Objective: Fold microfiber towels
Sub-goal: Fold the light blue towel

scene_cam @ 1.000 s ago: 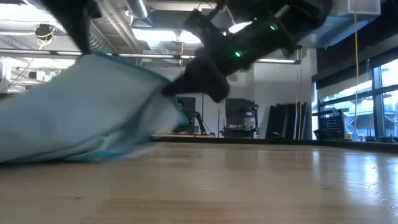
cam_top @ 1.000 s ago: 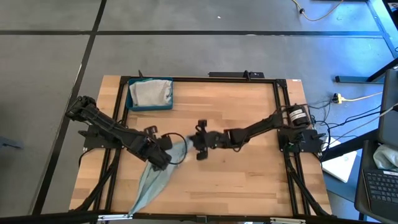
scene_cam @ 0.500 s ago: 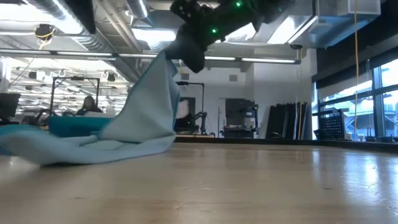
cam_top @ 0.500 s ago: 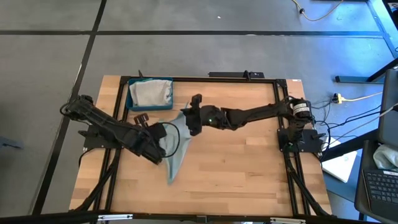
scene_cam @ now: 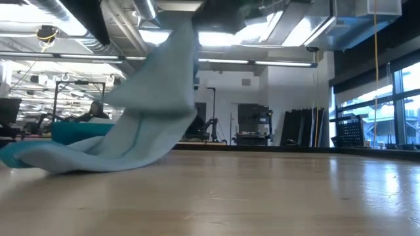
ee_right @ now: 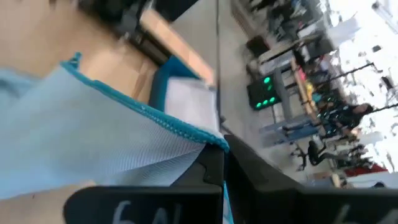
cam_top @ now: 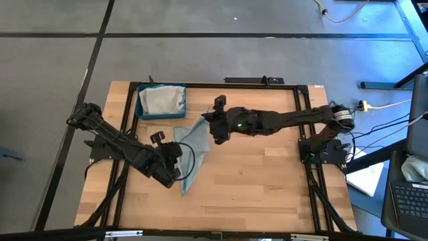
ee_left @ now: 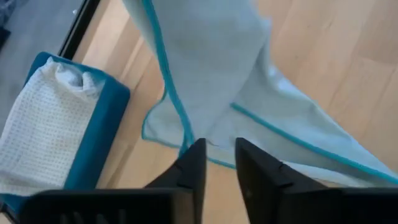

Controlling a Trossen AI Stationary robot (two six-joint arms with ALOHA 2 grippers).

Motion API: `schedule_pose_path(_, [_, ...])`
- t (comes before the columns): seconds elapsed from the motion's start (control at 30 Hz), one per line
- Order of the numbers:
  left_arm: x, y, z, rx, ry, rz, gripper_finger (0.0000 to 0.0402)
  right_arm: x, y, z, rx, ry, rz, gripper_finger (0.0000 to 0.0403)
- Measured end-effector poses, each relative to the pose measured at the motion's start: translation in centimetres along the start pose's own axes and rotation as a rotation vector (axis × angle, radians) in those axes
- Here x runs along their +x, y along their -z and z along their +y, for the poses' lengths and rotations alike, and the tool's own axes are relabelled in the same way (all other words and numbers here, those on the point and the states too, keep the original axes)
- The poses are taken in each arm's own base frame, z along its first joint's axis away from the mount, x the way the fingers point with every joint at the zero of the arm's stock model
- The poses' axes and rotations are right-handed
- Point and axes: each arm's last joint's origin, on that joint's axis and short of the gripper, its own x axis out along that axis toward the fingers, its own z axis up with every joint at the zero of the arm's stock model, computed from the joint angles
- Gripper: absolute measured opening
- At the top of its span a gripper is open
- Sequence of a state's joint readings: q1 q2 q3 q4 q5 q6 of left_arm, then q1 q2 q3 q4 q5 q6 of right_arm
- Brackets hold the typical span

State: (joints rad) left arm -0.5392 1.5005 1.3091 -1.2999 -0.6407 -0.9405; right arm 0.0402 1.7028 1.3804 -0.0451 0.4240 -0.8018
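The pale blue towel [cam_top: 190,150] is hanging between the two arms over the left-centre of the counter [cam_top: 267,181], one end lifted and the other trailing down onto the wood toward the front edge. In the low view the cloth [scene_cam: 141,118] is draping from a raised corner into a loose heap on the boards, with no crease or layered fold showing, so the folding of this piece is, by my reading, only beginning.

The right claw [cam_top: 219,127] is reaching far across from the right side and is pinching a teal-trimmed corner; the right wrist view shows the towel's edge [ee_right: 124,134] running into the closed fingers [ee_right: 214,168]. The left claw [cam_top: 172,167] is held well above the counter beside the trailing part of the towel. In the left wrist view its fingers [ee_left: 196,165] are standing slightly apart with the towel's hem [ee_left: 186,134] lying just beyond the tips, and nothing looks caught between them, so I judge it open and not holding.

In the back-left corner the dark blue tray [cam_top: 140,112] is holding a pale, crumpled cloth [cam_top: 162,100], unfolded as far as can be seen. No neatly folded towel is showing anywhere on the counter. So the work appears to be at an early stage: one towel in hand and still unfolded, and at least one more waiting in the tray.
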Motion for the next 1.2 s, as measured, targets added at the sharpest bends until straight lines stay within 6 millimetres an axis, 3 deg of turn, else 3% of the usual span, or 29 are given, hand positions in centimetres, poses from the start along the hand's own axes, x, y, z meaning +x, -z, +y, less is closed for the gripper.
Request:
schedule_pose_path(0.2, [1.8,0.6,-1.6,-0.038,0.053,-0.102,0.014,-3.8,-1.3,-2.5,0.068,0.0,-0.115,0.0006])
schedule_pose_path(0.43, [3.5,1.6,-2.3,-0.014,0.062,-0.136,0.0184,-4.5,-1.0,-2.2,0.062,-0.054,-0.073,0.0005])
schedule_pose_path(0.9, [7.7,2.6,-3.1,-0.08,0.077,-0.295,0.0193,-5.4,-1.4,-1.8,0.042,-0.084,-0.078,0.0006])
schedule_pose_path(1.2, [8.6,3.5,-3.0,-0.127,0.113,-0.328,0.0193,-6.5,-1.7,-1.4,0.025,-0.128,-0.083,0.0006])
